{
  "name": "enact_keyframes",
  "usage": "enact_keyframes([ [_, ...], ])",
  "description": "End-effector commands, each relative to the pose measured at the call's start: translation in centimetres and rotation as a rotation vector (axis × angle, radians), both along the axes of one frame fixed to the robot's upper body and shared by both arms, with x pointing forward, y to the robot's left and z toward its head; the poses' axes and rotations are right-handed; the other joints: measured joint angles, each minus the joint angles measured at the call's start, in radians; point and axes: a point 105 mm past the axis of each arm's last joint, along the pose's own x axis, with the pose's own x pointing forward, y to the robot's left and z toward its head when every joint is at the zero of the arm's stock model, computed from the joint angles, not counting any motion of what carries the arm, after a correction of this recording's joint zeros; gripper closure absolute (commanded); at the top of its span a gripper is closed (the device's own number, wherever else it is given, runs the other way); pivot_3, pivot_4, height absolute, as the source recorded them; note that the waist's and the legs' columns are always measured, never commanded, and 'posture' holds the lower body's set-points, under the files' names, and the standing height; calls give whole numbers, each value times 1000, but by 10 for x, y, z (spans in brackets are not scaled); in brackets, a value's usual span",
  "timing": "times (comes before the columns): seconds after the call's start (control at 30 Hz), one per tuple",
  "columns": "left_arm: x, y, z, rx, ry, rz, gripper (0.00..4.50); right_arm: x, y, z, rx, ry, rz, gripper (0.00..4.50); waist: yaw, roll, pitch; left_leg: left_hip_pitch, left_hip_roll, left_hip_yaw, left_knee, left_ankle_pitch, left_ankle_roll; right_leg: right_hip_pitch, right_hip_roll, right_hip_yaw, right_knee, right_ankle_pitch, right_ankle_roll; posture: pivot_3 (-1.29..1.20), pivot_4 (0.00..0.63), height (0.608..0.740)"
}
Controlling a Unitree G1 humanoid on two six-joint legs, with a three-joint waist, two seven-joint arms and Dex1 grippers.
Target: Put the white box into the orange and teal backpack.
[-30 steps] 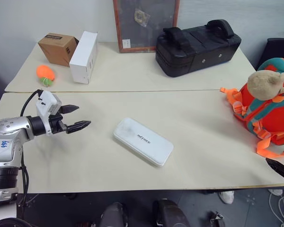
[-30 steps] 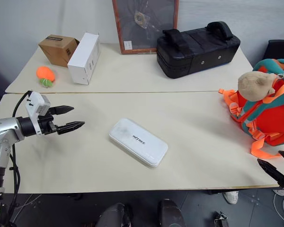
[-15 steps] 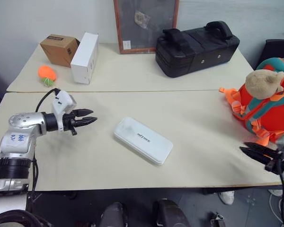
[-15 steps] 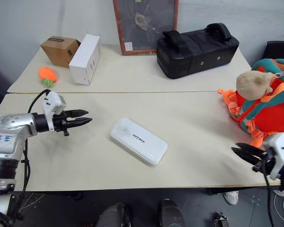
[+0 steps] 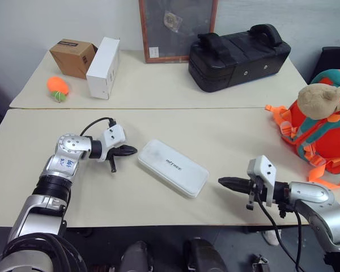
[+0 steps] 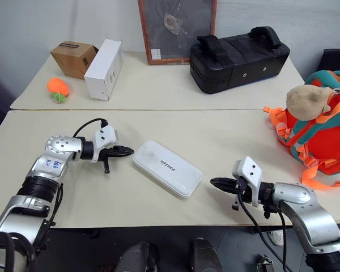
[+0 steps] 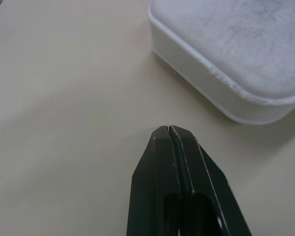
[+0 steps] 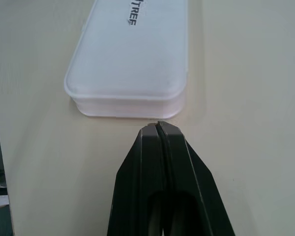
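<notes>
White flat plastic box (image 5: pixel 173 175) with rounded corners and dark lettering lies slantwise mid-table on the cream tabletop (image 5: pixel 226 136), not held; left gripper (image 5: pixel 130 151) pinched closed, tip just beside the box's near-left end, apart from it; right gripper (image 5: pixel 225 182) also pinched closed, pointing at the opposite end, small gap showing; soft orange and teal backpack (image 5: pixel 323 136) with tan plush toy sits at the table's right edge, well apart from the box; likely a two-sided squeeze next; risks: smooth case slipping or pivoting between narrow closed tips if pushed off-centre; box skidding toward the front edge; backpack opening not visible, may block insertion
</notes>
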Motion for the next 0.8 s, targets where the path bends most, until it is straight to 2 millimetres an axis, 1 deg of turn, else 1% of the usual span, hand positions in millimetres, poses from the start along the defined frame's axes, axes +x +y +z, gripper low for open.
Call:
enact_keyframes([
  [0.03,-8,-13,-5,-3,13,-61,4483,-6,11,3,-1,5,79,4500,1,0,0,0,0,0,0,0,0,0,0,0,0,0,0,0,150,740],
  [0.17,-15,-24,-1,-35,12,-99,4483,-5,15,2,0,11,97,4500,-2,0,0,0,0,0,1,0,1,1,0,0,0,0,0,0,150,740],
  [0.3,-21,-35,7,-72,8,-124,4483,-1,16,3,7,8,94,4500,-2,0,0,0,0,0,2,0,1,0,0,0,2,0,0,0,150,740],
  [0.43,-37,-39,8,-75,37,-169,4483,9,9,0,-23,-13,60,4500,-4,0,0,0,0,0,2,0,1,0,0,0,2,0,0,0,150,740],
  [0.5,-45,-39,7,-72,52,-183,4483,14,1,2,-39,-28,41,4500,-7,0,0,0,0,0,1,0,1,0,0,1,2,0,0,0,150,740],
  [0.6,-52,-38,4,-68,57,-180,4483,23,-14,10,-45,-51,-4,4500,-5,0,0,0,0,0,1,1,0,0,0,1,2,0,0,0,150,740],
  [0.67,-56,-34,2,-63,63,-162,4483,29,-33,23,-56,-68,-38,4500,-4,0,0,0,0,0,2,1,1,0,0,1,2,0,0,0,150,740],
  [0.73,-58,-27,-4,-49,71,-141,4483,29,-53,34,-79,-69,-54,4500,-2,0,0,0,0,0,2,1,2,1,-1,1,2,0,0,0,150,740],
  [0.8,-61,-23,-8,-46,77,-133,4483,25,-66,36,-113,-54,-53,4500,-2,0,0,0,-1,0,1,1,2,1,-1,1,1,0,0,0,150,740],
])
